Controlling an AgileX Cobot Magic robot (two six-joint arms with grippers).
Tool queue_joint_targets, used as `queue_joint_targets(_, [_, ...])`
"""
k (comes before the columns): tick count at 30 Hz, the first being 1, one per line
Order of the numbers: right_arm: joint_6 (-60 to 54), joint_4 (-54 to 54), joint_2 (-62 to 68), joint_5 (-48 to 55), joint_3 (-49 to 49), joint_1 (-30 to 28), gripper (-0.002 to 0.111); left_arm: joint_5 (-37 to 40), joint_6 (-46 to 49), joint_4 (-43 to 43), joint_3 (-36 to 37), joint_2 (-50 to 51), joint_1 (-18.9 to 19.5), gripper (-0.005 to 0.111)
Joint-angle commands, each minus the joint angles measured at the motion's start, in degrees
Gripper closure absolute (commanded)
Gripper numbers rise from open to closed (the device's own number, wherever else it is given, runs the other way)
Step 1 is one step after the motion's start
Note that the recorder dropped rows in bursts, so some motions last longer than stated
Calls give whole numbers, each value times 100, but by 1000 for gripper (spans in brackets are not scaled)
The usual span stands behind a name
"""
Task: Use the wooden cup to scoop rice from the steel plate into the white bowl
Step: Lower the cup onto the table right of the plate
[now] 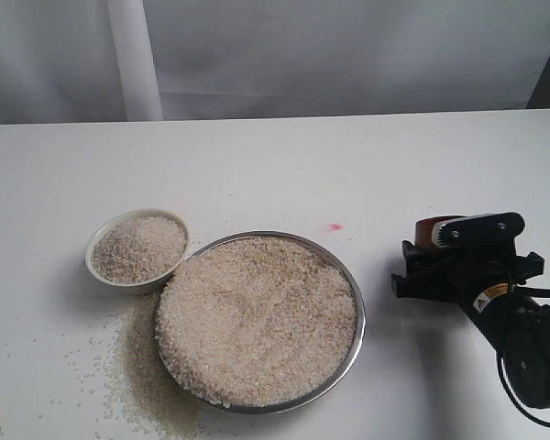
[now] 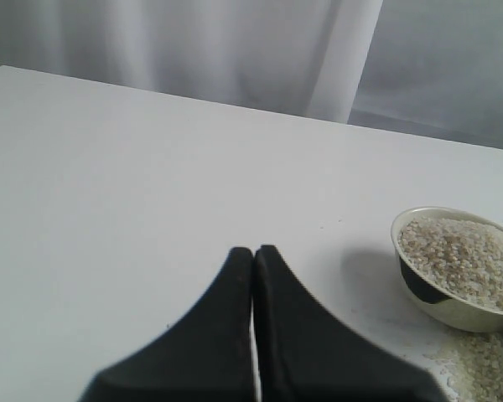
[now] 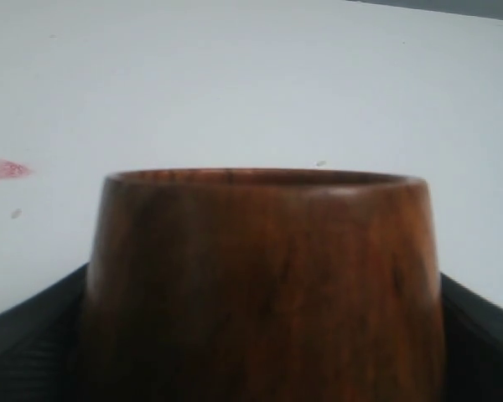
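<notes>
The right end effector (image 3: 256, 356) grips the upright cup (image 1: 433, 229), jaws wide around it, at the plate's (image 1: 353, 357) 3 o'clock, well apart. The left end effector (image 2: 253, 255) is closed and empty. The bowl (image 1: 99, 272) sits just beside the plate at 10 o'clock. Rice (image 1: 257, 316) fills both, with spill on the counter (image 1: 275, 174) at 8 o'clock.

We see glossy reddish-brown wood on the wooden cup (image 3: 260, 285), shiny silver metal on the steel plate (image 1: 359, 321), smooth glossy ceramic on the white bowl (image 1: 137, 287), and grainy rice (image 1: 257, 316) on a matt white counter (image 1: 257, 165).
</notes>
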Motion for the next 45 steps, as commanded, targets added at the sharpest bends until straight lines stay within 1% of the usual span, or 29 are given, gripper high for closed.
queue_joint_targets(1, [-60,52,7,-89,34,-47,31,-34,-3,-33,-20,2,-37,107])
queue_joint_targets(2, [-60,52,7,-99,34,-47,29,-34,-3,-33,-20,2,-37,107])
queue_joint_targets(5, [-60,52,7,-168,34,-47,27,-34,-3,-33,-20,2,-37,107])
queue_joint_targets(29, [-69,152,7,-360,161,-47,27,-34,-3,-33,-20,2,-37,107])
queue_joint_targets(31, [-69,141,7,-437,175,-47,24,-34,-3,-33,-20,2,-37,107])
queue_joint_targets(36, [-69,60,7,-437,206,-47,4,-34,-3,-33,-20,2,-37,107])
queue_joint_targets(37, [-69,60,7,-437,206,-47,3,-34,-3,-33,-20,2,-37,107])
queue_joint_targets(45, [-69,95,7,-437,292,-47,3,-34,-3,-33,-20,2,-37,107])
